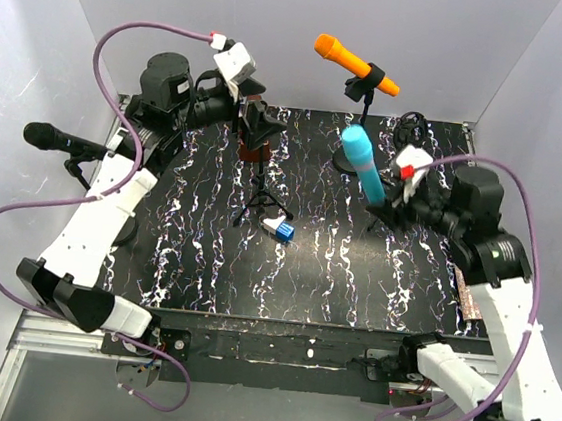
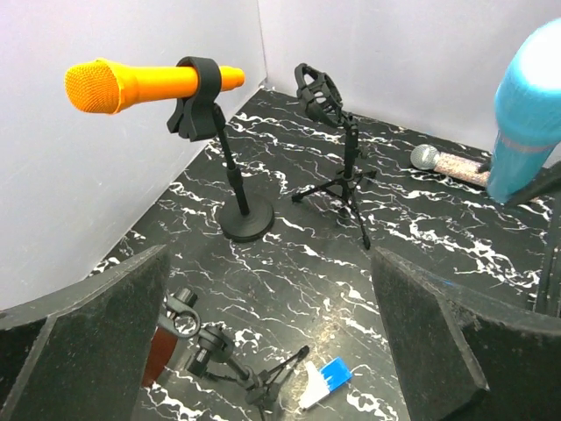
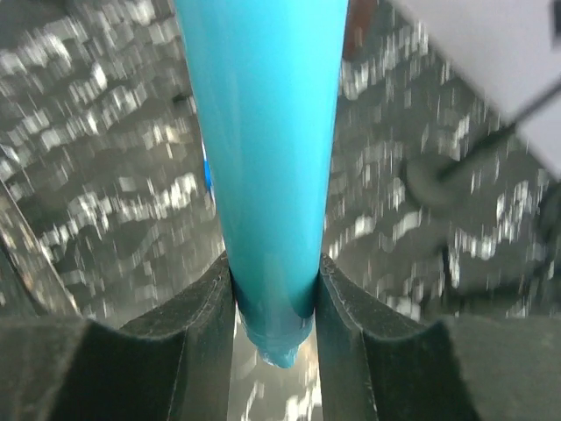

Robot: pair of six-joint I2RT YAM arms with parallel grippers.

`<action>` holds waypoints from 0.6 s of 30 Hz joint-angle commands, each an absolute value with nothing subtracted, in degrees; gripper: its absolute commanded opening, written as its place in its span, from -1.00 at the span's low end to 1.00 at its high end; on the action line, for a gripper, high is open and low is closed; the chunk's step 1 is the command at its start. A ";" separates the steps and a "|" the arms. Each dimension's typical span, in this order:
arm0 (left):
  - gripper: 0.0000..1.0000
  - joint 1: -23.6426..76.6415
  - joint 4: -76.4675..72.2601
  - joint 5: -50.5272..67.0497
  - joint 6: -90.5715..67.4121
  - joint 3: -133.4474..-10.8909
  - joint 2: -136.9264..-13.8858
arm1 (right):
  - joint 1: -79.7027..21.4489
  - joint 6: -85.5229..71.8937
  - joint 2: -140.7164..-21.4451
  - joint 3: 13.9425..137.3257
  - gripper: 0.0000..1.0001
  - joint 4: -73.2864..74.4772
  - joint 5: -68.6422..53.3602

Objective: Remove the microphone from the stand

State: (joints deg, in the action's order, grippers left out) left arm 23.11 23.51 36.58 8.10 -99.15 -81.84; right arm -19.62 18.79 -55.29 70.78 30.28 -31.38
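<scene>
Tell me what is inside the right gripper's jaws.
The right gripper is shut on the teal microphone near its tail end; the tip shows just below. The sides of the handle pressed inside the grip are covered.

The smooth cyan microphone hangs tilted in the air, rounded head uppermost, its narrow tail end pinched by the right gripper, well apart from the small black tripod stand.

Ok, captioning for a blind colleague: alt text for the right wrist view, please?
The right gripper grips a turquoise microphone near its end, the microphone filling the centre of the frame; the black marbled table behind is blurred.
</scene>
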 commanded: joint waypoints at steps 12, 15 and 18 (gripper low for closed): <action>0.97 23.20 26.53 28.40 13.18 -94.47 -74.00 | -6.62 27.34 -54.30 47.55 -0.97 49.22 -3.95; 0.96 23.20 31.36 25.32 14.67 -98.43 -76.29 | -0.81 24.88 -59.14 46.85 -0.97 50.45 -6.41; 0.96 23.20 34.53 23.65 19.50 -98.70 -76.73 | 4.90 24.61 -62.92 43.96 -0.97 47.92 -4.32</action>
